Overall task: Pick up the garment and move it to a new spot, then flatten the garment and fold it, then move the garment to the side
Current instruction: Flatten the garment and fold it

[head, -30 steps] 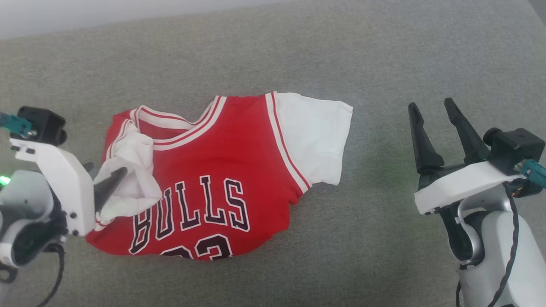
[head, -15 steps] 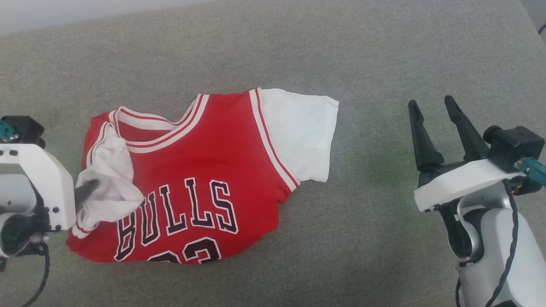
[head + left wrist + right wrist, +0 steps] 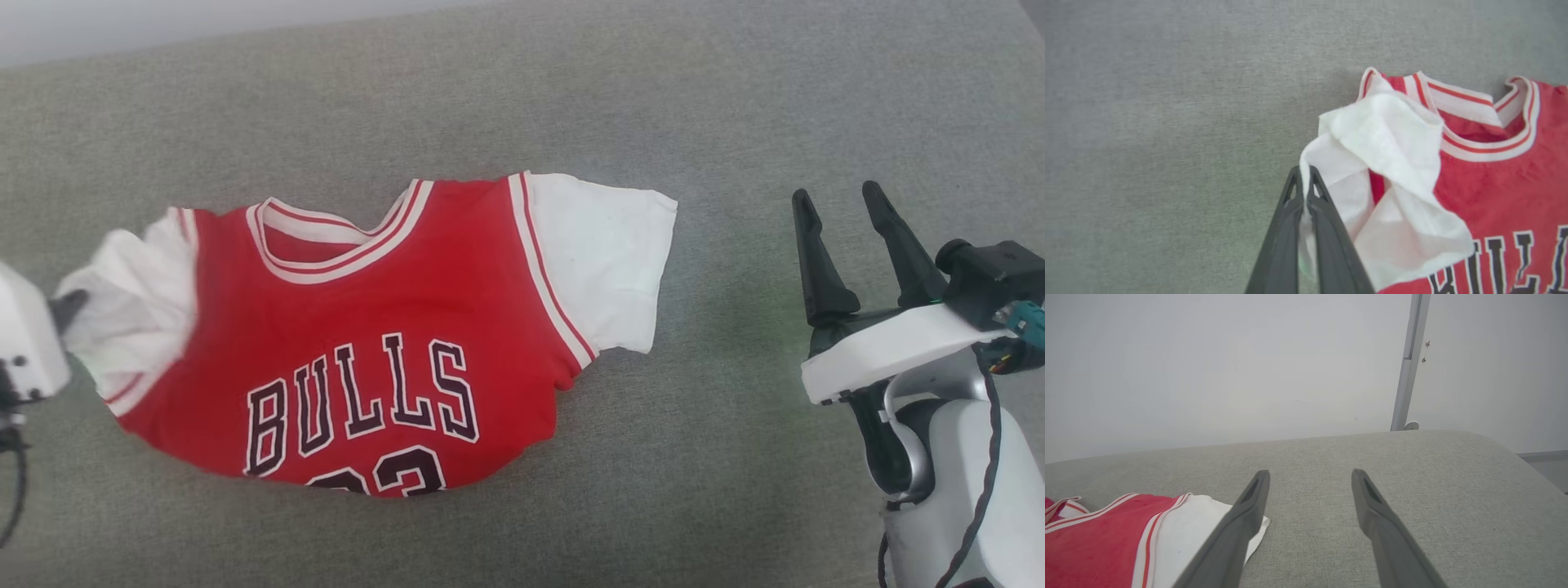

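Pulled clear of the lettering point(image 3: 363, 400) since a second earlier, a white sleeve point(image 3: 135, 314) sat clamped in the left hand point(image 3: 1303, 173); right hand point(image 3: 837, 196), spread wide, waited right of the shirt point(image 3: 424, 278), which lay on the cushion point(image 3: 571, 98), seemingly soft, limp: best gripped at hems

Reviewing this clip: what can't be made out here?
Head view: the number under BULLS on the shirt is half hidden where cloth curls under.
Left gripper: shut on the white sleeve in its wrist view; cut off by the head view's left edge.
Right wrist view: a finger of the right gripper covers part of the other sleeve; the shirt runs off the left edge.
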